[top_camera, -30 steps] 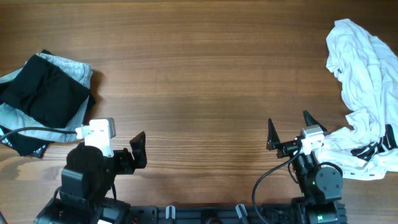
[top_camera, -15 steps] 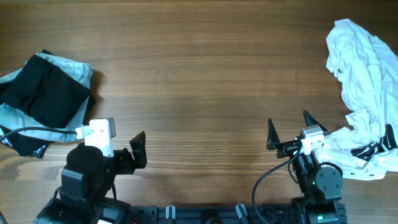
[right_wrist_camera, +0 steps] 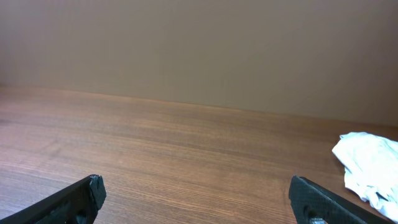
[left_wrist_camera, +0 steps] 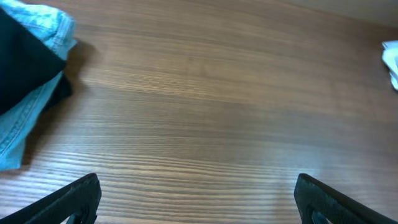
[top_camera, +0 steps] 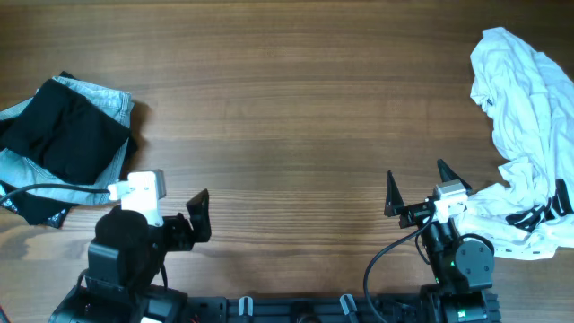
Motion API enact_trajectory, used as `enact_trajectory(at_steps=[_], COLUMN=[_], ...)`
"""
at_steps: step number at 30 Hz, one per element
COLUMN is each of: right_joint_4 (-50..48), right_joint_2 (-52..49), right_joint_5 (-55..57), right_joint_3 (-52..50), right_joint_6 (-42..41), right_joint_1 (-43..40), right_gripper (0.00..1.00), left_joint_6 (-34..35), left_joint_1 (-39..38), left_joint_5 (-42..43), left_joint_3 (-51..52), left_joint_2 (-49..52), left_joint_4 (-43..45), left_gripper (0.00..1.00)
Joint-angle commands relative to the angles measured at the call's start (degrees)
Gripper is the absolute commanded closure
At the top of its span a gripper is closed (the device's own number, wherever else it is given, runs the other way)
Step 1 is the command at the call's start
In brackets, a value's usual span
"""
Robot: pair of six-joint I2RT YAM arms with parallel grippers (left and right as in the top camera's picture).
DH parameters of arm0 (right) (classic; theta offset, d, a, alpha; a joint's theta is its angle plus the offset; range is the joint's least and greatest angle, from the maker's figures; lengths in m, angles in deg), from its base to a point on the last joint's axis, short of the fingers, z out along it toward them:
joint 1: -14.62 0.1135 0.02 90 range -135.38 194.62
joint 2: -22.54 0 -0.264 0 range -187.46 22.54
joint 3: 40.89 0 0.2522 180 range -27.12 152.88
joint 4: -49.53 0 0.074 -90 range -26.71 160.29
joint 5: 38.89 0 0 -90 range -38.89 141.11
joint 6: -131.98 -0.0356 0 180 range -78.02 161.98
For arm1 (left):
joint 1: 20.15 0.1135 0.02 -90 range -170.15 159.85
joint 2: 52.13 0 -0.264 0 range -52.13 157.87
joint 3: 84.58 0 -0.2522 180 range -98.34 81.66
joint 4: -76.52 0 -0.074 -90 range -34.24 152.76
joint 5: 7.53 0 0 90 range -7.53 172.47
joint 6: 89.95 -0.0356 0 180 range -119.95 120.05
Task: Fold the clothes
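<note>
The fingers (left_wrist_camera: 69, 200) of the left gripper (left_wrist_camera: 198, 208) are spread wide above the table (top_camera: 287, 99), holding nothing. The right gripper (top_camera: 419, 187) is spread and empty too. A crumpled white garment (top_camera: 525, 108) lies along the table's right edge, just beside the right arm. At the far left, a black garment (top_camera: 67, 135) rests on pale blue clothes (top_camera: 115, 100).

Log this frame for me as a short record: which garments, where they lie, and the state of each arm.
table: wooden
black garment: left side, folded, lying on light blue denim
white clothes: right edge, crumpled heap, unfolded
left jaws: open, empty, near front edge
right jaws: open, empty, beside the white clothes
task stage: white clothes not yet picked up
</note>
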Motion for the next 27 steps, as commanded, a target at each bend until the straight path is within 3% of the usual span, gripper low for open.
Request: enact_trajectory(at_steps=[1, 4, 8, 14, 19, 27], right_joint_4=[-0.3, -0.3, -0.3, -0.3, -0.3, -0.3], right_joint_2=[0.6, 0.6, 0.6, 0.6, 0.6, 0.6], right_joint_5=[0.1, 0.1, 0.1, 0.1, 0.1, 0.1], right_joint_3=[0.0, 0.0, 0.0, 0.0, 0.0, 0.0], right_joint_6=[1.1, 1.1, 1.1, 1.1, 1.1, 1.1], right_joint_1=[0.3, 0.3, 0.3, 0.3, 0.3, 0.3], right_gripper=[0.0, 0.0, 0.0, 0.0, 0.0, 0.01], left_joint_6=[0.3, 0.3, 0.3, 0.3, 0.1, 0.3], left_joint_1=[6.8, 11.5, 12.5, 13.3, 14.5, 14.5], left_joint_5=[-0.5, -0.5, -0.5, 1.4, 1.4, 6.1], left_joint_3=[0.3, 2.4, 12.6, 33.5, 44.5, 45.6], left_joint_2=[-0.5, -2.4, -11.0, -24.7, -27.3, -27.3], left_joint_4=[-0.7, -1.1, 5.1, 29.3, 52.9, 50.8], left_gripper=[0.0, 0.0, 0.0, 0.0, 0.0, 0.0])
